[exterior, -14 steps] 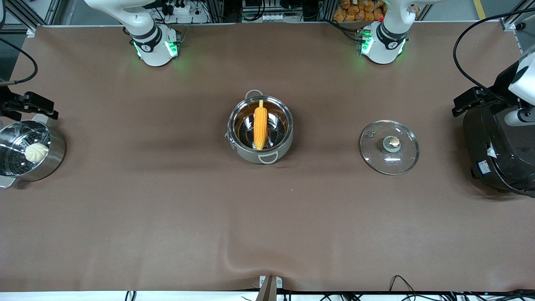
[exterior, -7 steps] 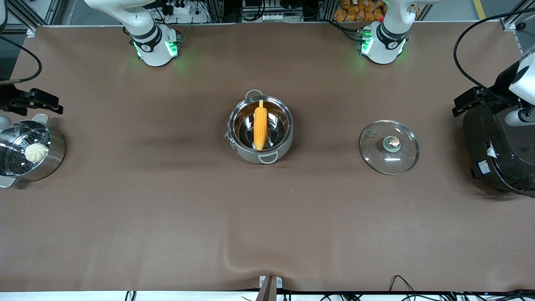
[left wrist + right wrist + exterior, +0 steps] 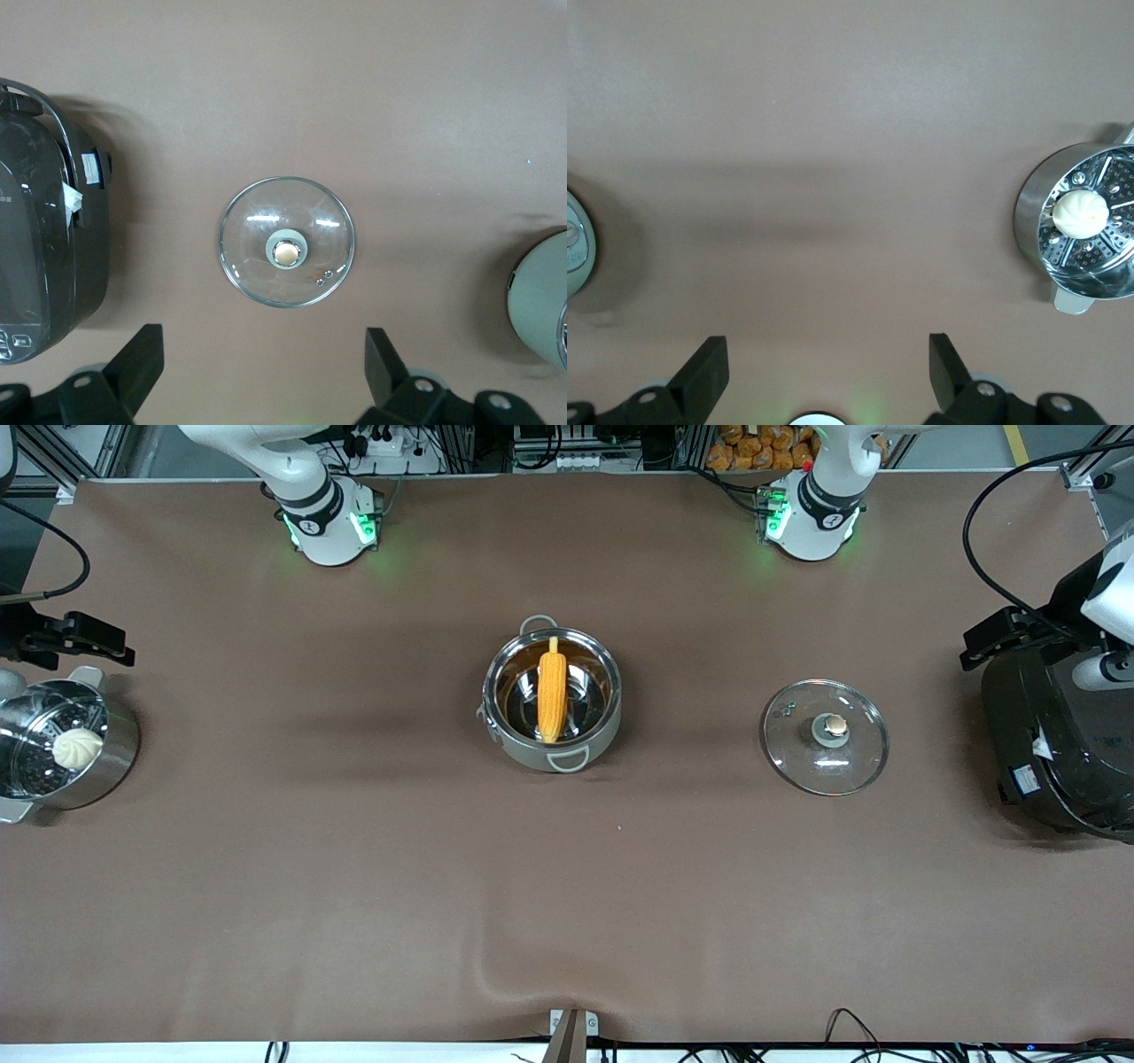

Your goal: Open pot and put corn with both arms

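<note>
Now the corn [image 3: 552,694] apparently leans against the pot [image 3: 551,701] rim.

The round shiny steel pot [image 3: 551,700] with two grey loop handles stands open and upright mid-bench. The orange-yellow tapered corn cob [image 3: 552,694] leans inside the pot, its top end up at the far rim. The round glass lid [image 3: 826,736] with a copper-coloured knob lies flat beside the pot, well apart, toward the left arm's end.
</note>
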